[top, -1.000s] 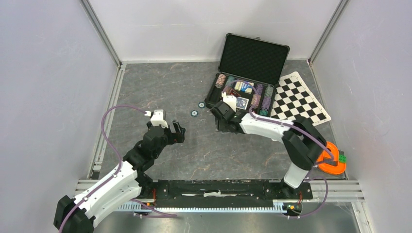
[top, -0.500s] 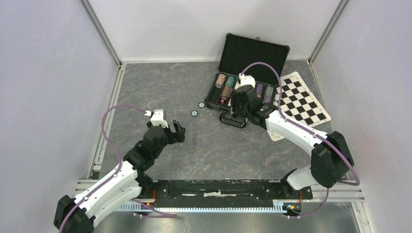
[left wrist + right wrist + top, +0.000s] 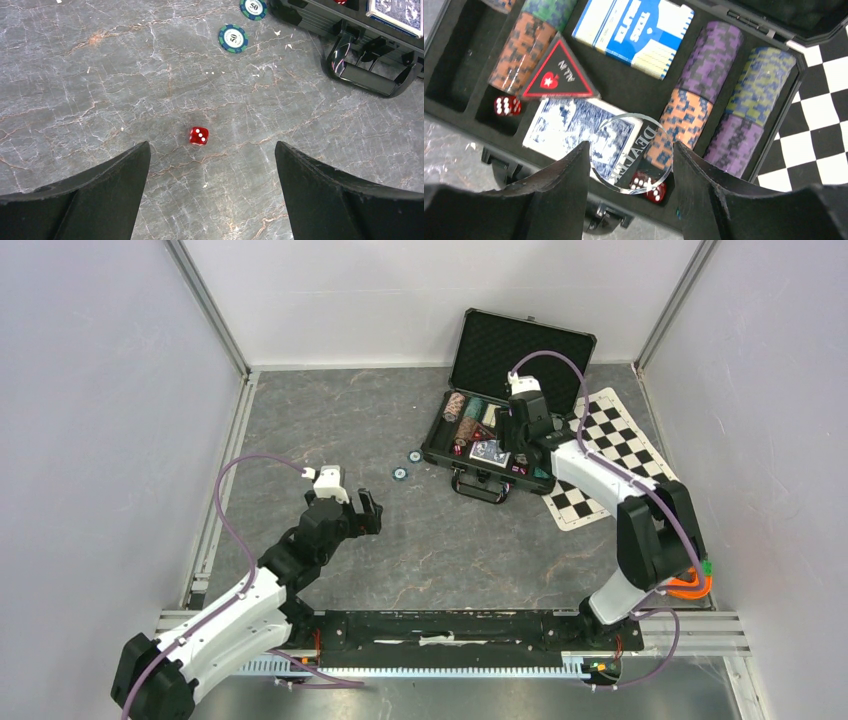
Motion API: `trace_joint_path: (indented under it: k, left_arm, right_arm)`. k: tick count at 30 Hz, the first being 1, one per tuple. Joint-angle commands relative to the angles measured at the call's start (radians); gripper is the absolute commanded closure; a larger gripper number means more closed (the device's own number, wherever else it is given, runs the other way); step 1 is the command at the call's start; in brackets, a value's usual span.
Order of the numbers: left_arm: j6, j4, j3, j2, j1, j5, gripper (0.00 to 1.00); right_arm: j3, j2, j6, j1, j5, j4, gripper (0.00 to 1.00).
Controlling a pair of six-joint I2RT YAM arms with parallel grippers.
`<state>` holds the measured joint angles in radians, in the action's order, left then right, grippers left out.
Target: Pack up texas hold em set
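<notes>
The black case (image 3: 437, 443) lies open at the back right, lid (image 3: 522, 348) up. My right gripper (image 3: 630, 147) hovers over its front edge, shut on a clear round "DEALER" button (image 3: 644, 135). Below it the case (image 3: 454, 65) holds striped chip stacks (image 3: 719, 55), two blue decks (image 3: 574, 131), a red triangular marker (image 3: 555, 75) and red dice (image 3: 507, 105). My left gripper (image 3: 211, 145) stands open and empty low over the table. A red die (image 3: 198, 135) lies just ahead of its tips. Two green chips (image 3: 233, 38) lie farther on, near the case.
The case's handle (image 3: 370, 75) sticks out toward the arms. A black-and-white checkered mat (image 3: 610, 450) lies right of the case, partly under it. An orange ring (image 3: 690, 585) sits by the right arm's base. Walls close in the table on both sides.
My right gripper has swung from the case's front left corner rightward and back, over the case's compartments. The left arm has barely moved.
</notes>
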<state>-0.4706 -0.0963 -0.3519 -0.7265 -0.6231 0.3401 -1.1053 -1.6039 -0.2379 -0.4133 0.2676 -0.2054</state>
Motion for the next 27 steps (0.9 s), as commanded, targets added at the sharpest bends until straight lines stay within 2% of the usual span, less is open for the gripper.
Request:
trace_joint_path:
  k: [1,7,8,11,15,19,27]
  left_arm:
    - [0.038,0.059,0.004,-0.009,0.002,0.028,0.0]
    - [0.041,0.067,0.004,-0.03,0.003,0.027,0.0]
    - [0.041,0.069,0.004,-0.033,0.003,0.027,0.0]
    - [0.043,0.072,0.004,-0.045,0.003,0.029,0.0]
    - [0.045,0.073,0.001,-0.054,0.003,0.035,0.0]
    - [0.046,0.071,0.001,-0.059,0.003,0.041,0.0]
    - [0.05,0.092,0.008,-0.082,0.003,0.006,0.0]
  right_arm:
    - [-0.109,-0.061,0.035,0.023,-0.005,0.057,0.54]
    - [-0.189,-0.161,0.039,0.049,0.041,0.04,0.53]
    - [-0.196,-0.172,0.04,0.051,0.048,0.043,0.5]
    - [-0.208,-0.197,0.053,0.053,0.046,0.043,0.32]
    - [-0.195,-0.177,0.056,0.053,0.003,0.055,0.21]
    - [-0.126,-0.084,0.059,0.053,-0.049,0.09,0.15]
    - [0.169,0.239,0.07,0.036,-0.191,0.239,0.13]
